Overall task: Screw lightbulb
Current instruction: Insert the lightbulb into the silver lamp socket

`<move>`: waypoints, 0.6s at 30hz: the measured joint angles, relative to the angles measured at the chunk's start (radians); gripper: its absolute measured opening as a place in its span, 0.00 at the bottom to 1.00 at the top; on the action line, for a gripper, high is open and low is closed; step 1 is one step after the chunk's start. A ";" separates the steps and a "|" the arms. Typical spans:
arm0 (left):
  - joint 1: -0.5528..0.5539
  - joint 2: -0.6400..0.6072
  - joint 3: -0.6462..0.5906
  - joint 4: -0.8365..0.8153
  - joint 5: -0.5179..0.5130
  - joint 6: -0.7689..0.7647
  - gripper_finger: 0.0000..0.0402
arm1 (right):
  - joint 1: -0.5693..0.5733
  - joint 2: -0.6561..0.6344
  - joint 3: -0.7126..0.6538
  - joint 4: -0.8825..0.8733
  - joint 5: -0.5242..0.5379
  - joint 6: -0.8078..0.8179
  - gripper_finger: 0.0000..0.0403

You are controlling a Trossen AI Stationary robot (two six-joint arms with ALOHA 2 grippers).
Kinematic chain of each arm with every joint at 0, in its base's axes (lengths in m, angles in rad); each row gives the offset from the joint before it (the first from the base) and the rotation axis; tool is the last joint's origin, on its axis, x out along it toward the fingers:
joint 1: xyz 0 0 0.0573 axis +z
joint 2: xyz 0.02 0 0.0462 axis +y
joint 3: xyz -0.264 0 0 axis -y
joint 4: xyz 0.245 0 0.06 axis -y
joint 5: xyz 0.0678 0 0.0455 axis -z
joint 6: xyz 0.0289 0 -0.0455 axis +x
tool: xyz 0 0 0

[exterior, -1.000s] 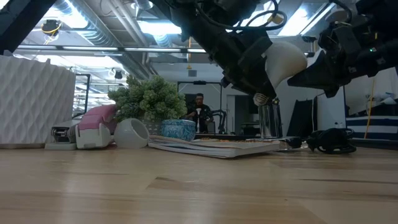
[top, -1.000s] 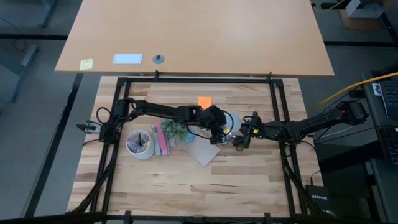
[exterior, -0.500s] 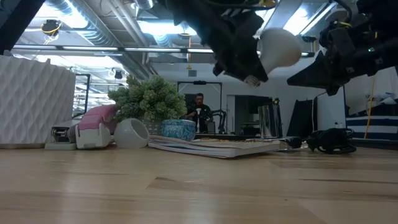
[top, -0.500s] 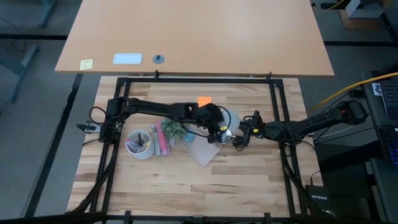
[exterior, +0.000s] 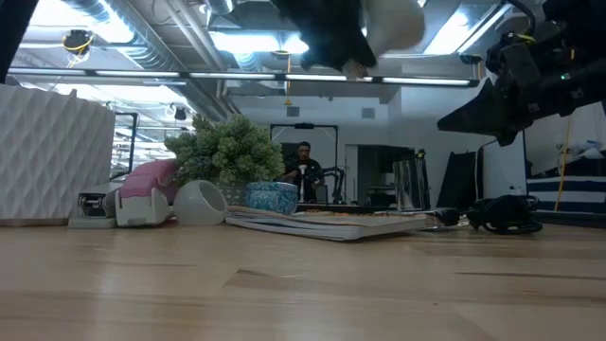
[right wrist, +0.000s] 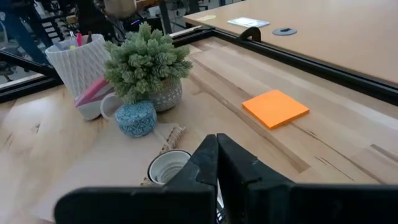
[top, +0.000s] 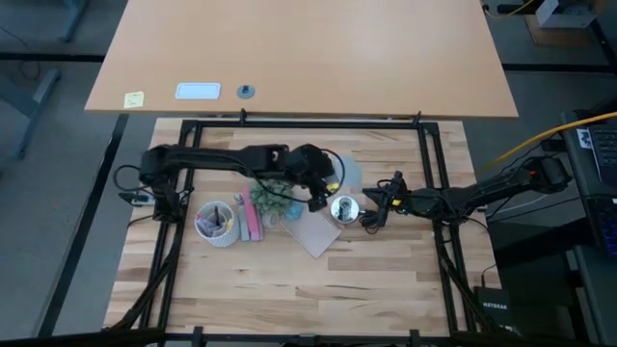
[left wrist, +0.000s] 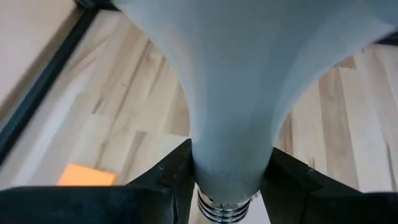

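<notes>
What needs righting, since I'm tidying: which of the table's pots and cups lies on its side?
The small white cup beside the pink item; the ribbed pen holder, plant pot and blue jar stand upright.

lightbulb (exterior: 393,21) cut off by low view's top edge, distant person (exterior: 303,169) too small

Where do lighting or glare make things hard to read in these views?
Low view: bright ceiling lights behind turn the right gripper into a dark silhouette. High view: even light, with a glint on the shiny socket. Left wrist view: the pale lightbulb fills the picture between the dark fingers.
</notes>
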State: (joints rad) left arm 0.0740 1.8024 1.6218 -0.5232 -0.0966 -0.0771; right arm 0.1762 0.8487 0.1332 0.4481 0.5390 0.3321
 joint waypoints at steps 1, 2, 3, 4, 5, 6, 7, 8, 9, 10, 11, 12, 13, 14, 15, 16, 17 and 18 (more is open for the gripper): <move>0.003 -0.021 0.000 -0.022 -0.004 0.000 0.34 | 0.000 -0.001 -0.001 -0.003 0.000 0.000 0.01; 0.006 -0.045 0.000 -0.038 -0.011 -0.001 0.34 | 0.000 0.000 0.000 0.000 0.000 0.000 0.01; 0.007 -0.066 0.000 -0.055 -0.018 -0.001 0.34 | 0.000 0.000 0.000 -0.002 0.000 0.000 0.01; 0.010 -0.090 0.000 -0.066 -0.020 -0.002 0.34 | 0.000 -0.001 -0.001 -0.001 -0.001 0.000 0.01; 0.014 -0.109 0.000 -0.072 -0.021 -0.003 0.34 | 0.000 0.000 0.000 0.002 -0.008 0.000 0.01; 0.015 -0.130 0.000 -0.073 -0.021 -0.003 0.34 | 0.000 -0.001 0.000 -0.001 -0.008 0.000 0.01; 0.015 -0.150 0.000 -0.077 -0.022 -0.003 0.34 | 0.000 -0.001 0.000 0.001 -0.010 0.000 0.01; 0.015 -0.167 0.000 -0.084 -0.024 -0.003 0.34 | 0.000 0.000 0.000 -0.001 -0.017 0.000 0.01; 0.015 -0.183 0.001 -0.090 -0.024 -0.002 0.34 | 0.000 -0.001 0.000 0.000 -0.021 0.000 0.01; 0.014 -0.197 0.002 -0.104 -0.024 -0.004 0.34 | 0.000 -0.001 0.000 0.000 -0.029 0.000 0.01; 0.014 -0.211 0.002 -0.127 -0.026 -0.011 0.34 | 0.000 -0.001 0.000 0.000 -0.033 0.000 0.01; 0.014 -0.226 0.001 -0.154 -0.036 -0.021 0.34 | 0.000 -0.001 0.000 0.000 -0.037 0.000 0.01; 0.013 -0.238 0.001 -0.183 -0.054 -0.035 0.34 | 0.000 -0.001 0.000 0.000 -0.041 0.000 0.01; 0.013 -0.250 0.001 -0.213 -0.080 -0.052 0.34 | 0.000 -0.001 0.000 0.000 -0.043 0.000 0.01; 0.013 -0.264 0.001 -0.250 -0.110 -0.073 0.34 | 0.000 -0.001 0.000 0.000 -0.045 0.000 0.01; 0.013 -0.275 0.002 -0.293 -0.141 -0.090 0.34 | 0.000 -0.001 -0.001 0.002 -0.046 0.000 0.01; 0.012 -0.286 0.001 -0.329 -0.168 -0.107 0.34 | 0.000 -0.001 0.000 0.006 -0.047 0.000 0.01; 0.012 -0.292 0.001 -0.360 -0.191 -0.125 0.34 | 0.000 -0.001 -0.001 0.007 -0.051 0.000 0.01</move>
State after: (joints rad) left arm 0.0860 1.5101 1.6232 -0.8832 -0.2872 -0.2019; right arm 0.1761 0.8482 0.1326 0.4548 0.4879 0.3325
